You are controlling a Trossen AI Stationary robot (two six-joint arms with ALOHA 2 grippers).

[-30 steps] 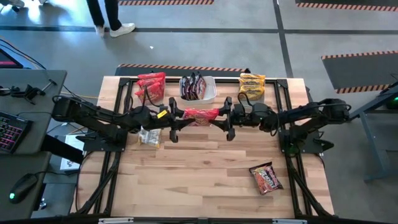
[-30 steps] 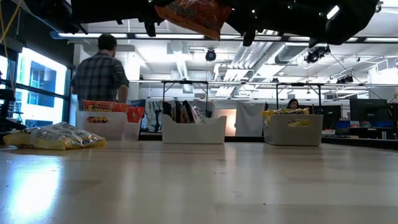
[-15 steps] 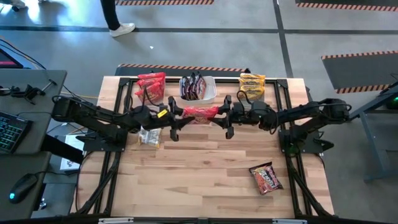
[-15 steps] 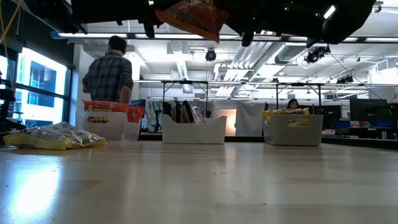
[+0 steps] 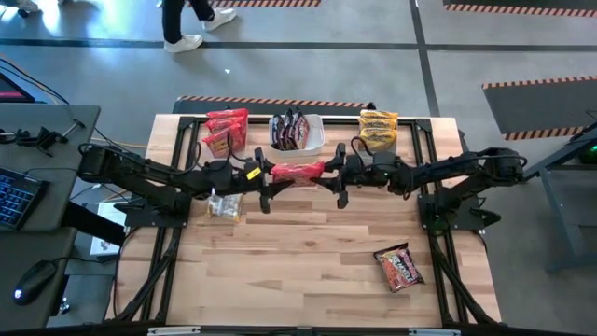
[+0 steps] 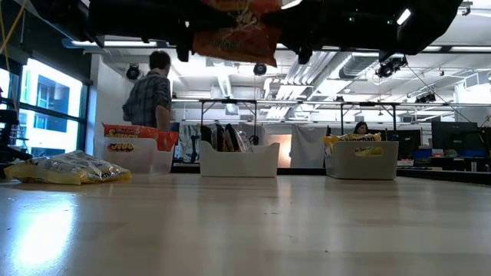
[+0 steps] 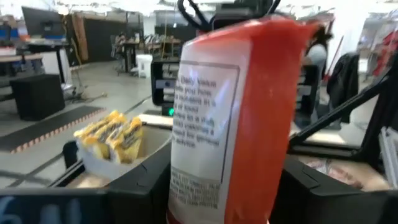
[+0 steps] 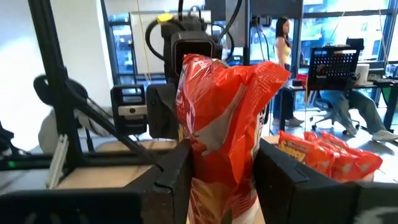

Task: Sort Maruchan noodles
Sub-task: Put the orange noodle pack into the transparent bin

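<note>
— How are my arms set?

— Both reach level toward frame centre, meeting over the table (image 5: 308,252). My right gripper (image 5: 341,177) pinches one end of the red packet (image 5: 298,171); my left gripper (image 5: 261,179) stands spread at the other end.

— And the tubs?

— Along the top edge: red packets in the left tub (image 5: 224,133), dark ones in the middle tub (image 5: 314,133), yellow in the right tub (image 5: 377,130).

A pale wooden plank surface (image 5: 298,252) framed by black rails is seen. Along its far edge three white rectangular plastic tubs are set in a row: one (image 5: 225,133) filled with red-orange packets, one (image 5: 297,133) with dark maroon packets, one (image 5: 378,129) with yellow packets. A crinkly yellow-tan packet (image 5: 222,204) lies flat near the left side, and a dark brown-maroon packet (image 5: 399,267) lies toward the near right corner.
</note>
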